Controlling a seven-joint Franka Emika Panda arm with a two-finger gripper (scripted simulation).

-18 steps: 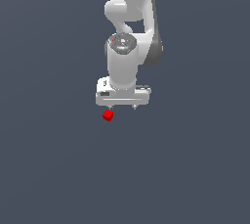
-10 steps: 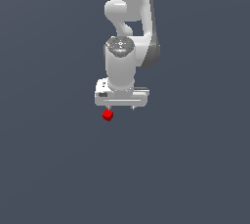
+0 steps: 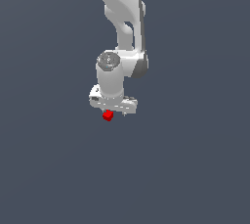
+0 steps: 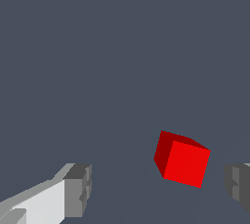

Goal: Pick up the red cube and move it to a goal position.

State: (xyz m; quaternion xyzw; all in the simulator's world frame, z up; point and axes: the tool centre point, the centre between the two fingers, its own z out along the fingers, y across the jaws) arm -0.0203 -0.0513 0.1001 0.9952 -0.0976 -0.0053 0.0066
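Flat dark grey-blue ground (image 3: 195,169) fills both views. White Panda arm (image 3: 122,17) comes down from above, wrist pointing down. Gripper (image 3: 113,112) is spread wide, holding nothing; in the wrist view its fingertips (image 4: 78,189) flank the red cube (image 4: 181,159) with clear gaps both sides, no contact. Cube sits just under the gripper, nearer one finger.

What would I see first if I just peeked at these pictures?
The bright red cube jumps out against the plain dark grey floor, sitting just under the big white robot arm. In the wrist view it lies between the open gripper fingers, nearer one of them and touching neither.
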